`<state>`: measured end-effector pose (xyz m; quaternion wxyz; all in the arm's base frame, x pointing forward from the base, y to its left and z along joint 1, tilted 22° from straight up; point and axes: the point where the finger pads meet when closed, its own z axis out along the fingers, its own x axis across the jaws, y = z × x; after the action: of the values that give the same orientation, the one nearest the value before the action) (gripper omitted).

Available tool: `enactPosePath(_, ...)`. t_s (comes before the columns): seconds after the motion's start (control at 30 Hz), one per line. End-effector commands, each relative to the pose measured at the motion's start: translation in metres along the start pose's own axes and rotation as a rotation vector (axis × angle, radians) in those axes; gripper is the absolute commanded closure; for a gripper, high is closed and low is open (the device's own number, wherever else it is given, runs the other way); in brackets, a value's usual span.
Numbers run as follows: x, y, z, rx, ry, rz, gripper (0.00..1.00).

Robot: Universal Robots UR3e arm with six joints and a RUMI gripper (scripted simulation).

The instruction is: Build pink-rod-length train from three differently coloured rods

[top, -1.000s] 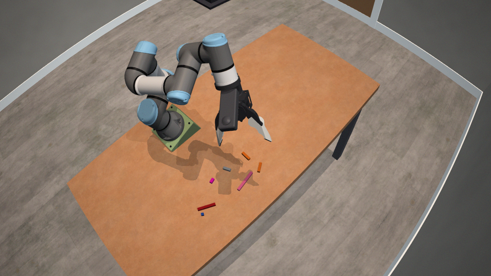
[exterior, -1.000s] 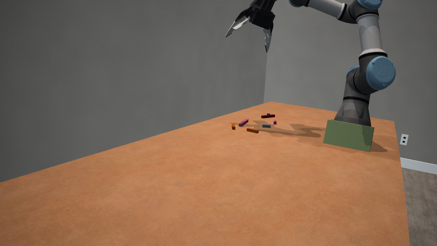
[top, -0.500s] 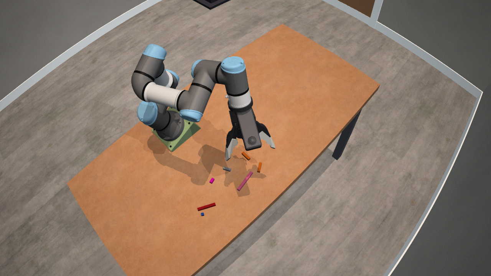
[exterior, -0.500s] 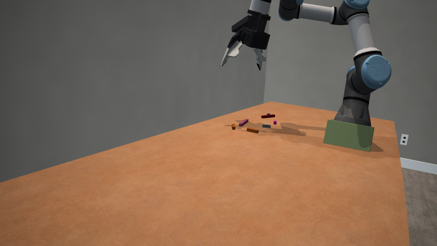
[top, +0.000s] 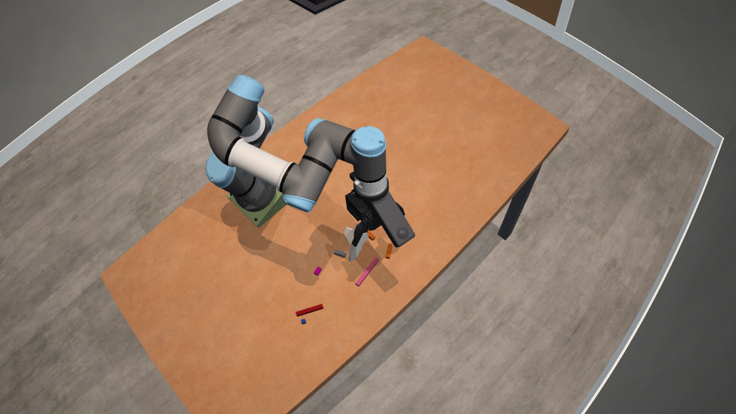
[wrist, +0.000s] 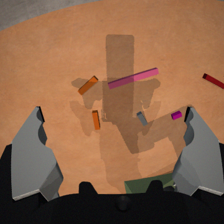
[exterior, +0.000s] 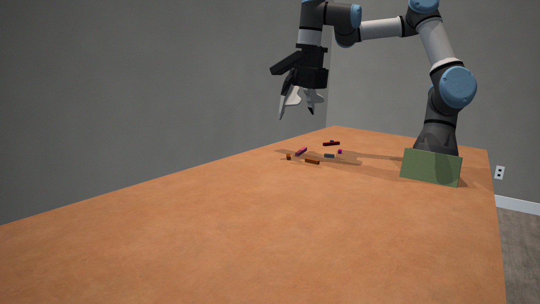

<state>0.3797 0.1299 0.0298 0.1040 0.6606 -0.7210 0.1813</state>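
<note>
The pink rod (top: 367,271) lies flat near the table's front edge; it also shows in the wrist view (wrist: 133,78) and the exterior view (exterior: 301,151). Two orange rods (wrist: 88,84) (wrist: 96,119) lie apart beside it, at different angles. A short grey rod (wrist: 142,118) and a small magenta rod (wrist: 176,115) lie nearer the arm's base. A red rod (top: 309,309) with a tiny blue rod (top: 303,321) next to it lies farther off. My gripper (exterior: 296,113) (wrist: 114,107) hangs well above the rods, open and empty, over the grey and orange rods.
The arm's green base plate (exterior: 430,166) stands behind the rods. The table's front edge runs close to the pink rod and the orange rod (top: 389,250). The arm's shadow falls across the rods.
</note>
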Motion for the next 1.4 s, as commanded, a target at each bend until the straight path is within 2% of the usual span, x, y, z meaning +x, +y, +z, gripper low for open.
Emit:
enactPosePath(0.0,-0.004,0.006,0.019,-0.039,-0.016,-0.092,0.00)
enactPosePath(0.23,-0.007,0.011,0.031,-0.067,-0.025,-0.148,0.00)
enactPosePath(1.37,-0.007,0.011,0.031,-0.068,-0.025,-0.149,0.00)
